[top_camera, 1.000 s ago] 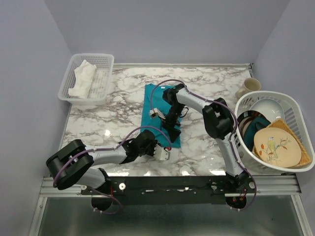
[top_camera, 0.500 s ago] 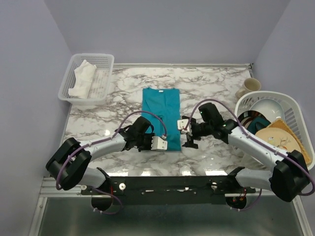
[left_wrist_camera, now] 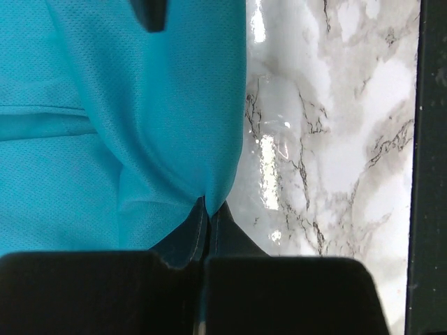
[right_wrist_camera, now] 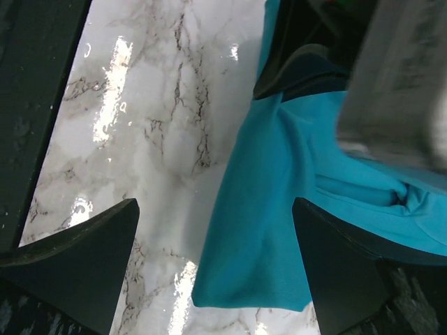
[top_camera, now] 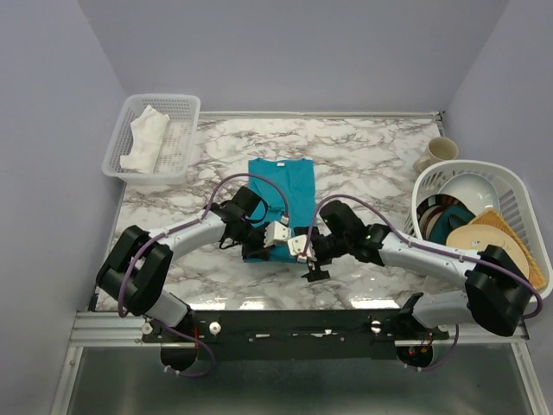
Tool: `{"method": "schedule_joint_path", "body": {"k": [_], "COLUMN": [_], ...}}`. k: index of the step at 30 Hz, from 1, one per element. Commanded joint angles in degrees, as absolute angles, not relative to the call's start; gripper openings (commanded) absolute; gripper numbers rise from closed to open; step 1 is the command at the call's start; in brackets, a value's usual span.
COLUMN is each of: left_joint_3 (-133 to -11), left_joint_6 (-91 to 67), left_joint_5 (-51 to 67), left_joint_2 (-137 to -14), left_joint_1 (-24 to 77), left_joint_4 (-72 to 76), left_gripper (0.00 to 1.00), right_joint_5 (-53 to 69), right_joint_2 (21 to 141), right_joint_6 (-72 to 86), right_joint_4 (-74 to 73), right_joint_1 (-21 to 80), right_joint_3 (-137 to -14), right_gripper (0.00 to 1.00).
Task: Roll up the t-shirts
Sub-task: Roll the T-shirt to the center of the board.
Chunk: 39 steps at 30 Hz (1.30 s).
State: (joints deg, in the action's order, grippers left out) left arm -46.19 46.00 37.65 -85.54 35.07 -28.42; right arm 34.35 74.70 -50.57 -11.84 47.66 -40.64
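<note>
- T-shirt [top_camera: 283,186]: mid-table [top_camera: 371,164], folded into a long strip running from the far edge toward the near edge, with the pale collar label at the far end.
- My left gripper [left_wrist_camera: 207,246]: clamped on the t-shirt at its near end. The fingers meet with fabric pinched between them, and the cloth puckers up into the pinch.
- My right gripper [right_wrist_camera: 215,206]: fingers spread wide, holding nothing, over a corner of the shirt's near end, right beside the left gripper. I can't tell if it touches the cloth.
- Far left corner: white basket [top_camera: 179,108] with a white cloth [top_camera: 144,138] in it.
- Right edge: dish basket [top_camera: 518,186] with plates and bowls; mug [top_camera: 439,154] just beyond it.
</note>
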Motion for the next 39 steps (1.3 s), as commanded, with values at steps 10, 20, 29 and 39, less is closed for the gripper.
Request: {"method": "schedule_joint_path", "body": {"k": [10,20,29,39], "left_joint_3": [-49.31,-54.57,-71.71,-78.22], "left_joint_6": [51.59,60.97,80.67,80.34], "left_joint_5": [46.84,51.93,54.84,57.48], "left_joint_2": [-87.01,-90.52,-103.7,-111.96], "left_joint_1": [30.94,27.95,25.84,23.73], "left_joint_4": [-36.21,-48.21,-79.51,-86.84], "left_gripper": [0.0,0.02,0.06,0.06], "right_joint_5": [19.61,13.88,33.97,48.86], "right_joint_2": [85.43,86.84,87.1,98.85], "right_joint_6": [-42.46,-37.27,-32.94,-46.75], "right_joint_4": [-13.01,-13.7,-29.85,-51.13], "right_joint_1": [51.41,52.03,41.78,31.29], "right_joint_3": [-46.06,-47.46,-49.74,-64.06], "right_gripper": [0.99,0.3,0.12,0.11]}}
